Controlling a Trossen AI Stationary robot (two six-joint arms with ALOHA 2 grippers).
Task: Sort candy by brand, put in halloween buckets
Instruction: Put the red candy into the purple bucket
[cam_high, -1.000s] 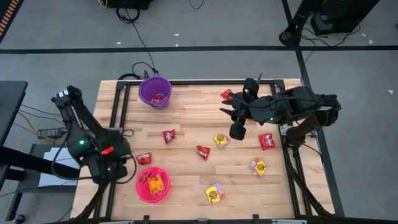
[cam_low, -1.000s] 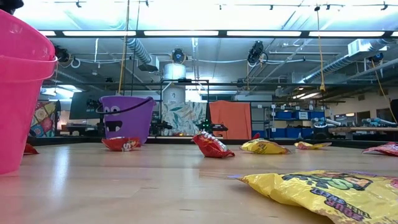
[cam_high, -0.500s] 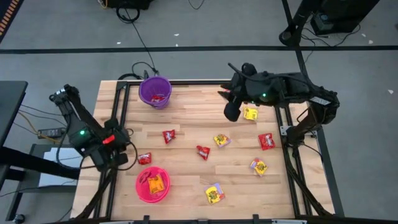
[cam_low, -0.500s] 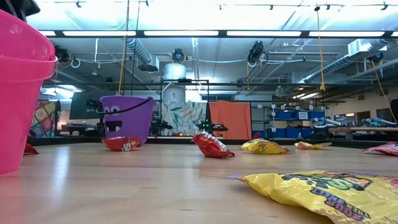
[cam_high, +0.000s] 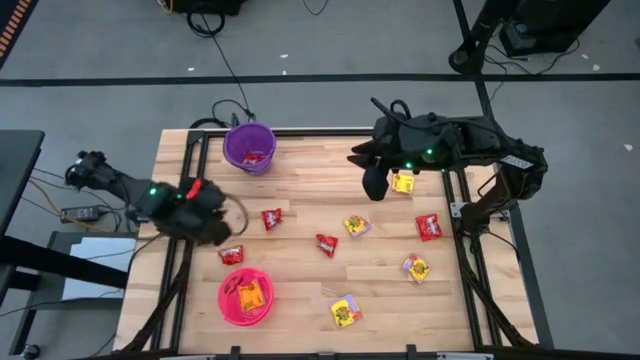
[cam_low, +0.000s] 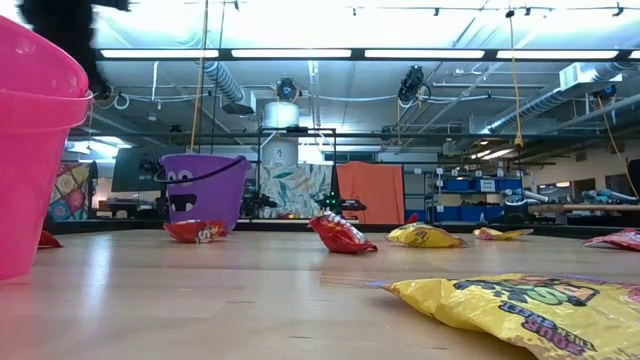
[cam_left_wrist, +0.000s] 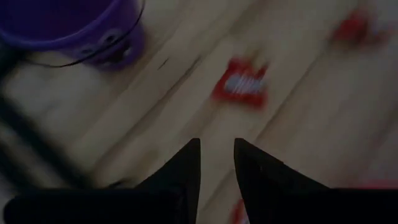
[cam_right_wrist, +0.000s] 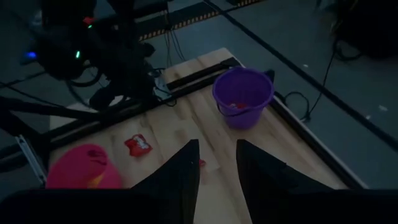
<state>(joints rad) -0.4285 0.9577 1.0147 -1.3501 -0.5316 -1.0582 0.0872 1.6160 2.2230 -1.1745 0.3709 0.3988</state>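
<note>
The purple bucket (cam_high: 249, 147) stands on its base near the far edge with red candy in it. The pink bucket (cam_high: 245, 296) stands near the near edge and holds packets. Red packets (cam_high: 271, 218) (cam_high: 231, 254) (cam_high: 326, 243) (cam_high: 429, 227) and yellow packets (cam_high: 356, 225) (cam_high: 403, 182) (cam_high: 416, 267) (cam_high: 346, 311) lie flat on the table. My left gripper (cam_high: 226, 228) hovers between the buckets, its fingers (cam_left_wrist: 216, 146) a narrow gap apart and empty, with a red packet (cam_left_wrist: 239, 87) ahead. My right gripper (cam_high: 358, 165) hangs raised over the far right of the table, narrowly open (cam_right_wrist: 217, 146) and empty.
The wooden table (cam_high: 300, 180) has a black frame along its edges. Cables lie on the floor behind the purple bucket. In the low view the pink bucket (cam_low: 35, 150) fills the left edge, with a dark part of the left arm (cam_low: 60, 25) above it.
My left gripper has swung from beside the pink bucket toward the far edge and to the right, ending between the two buckets. My right gripper has moved toward the far edge and turned, uncovering a yellow packet beneath its arm. No packet has moved.
</note>
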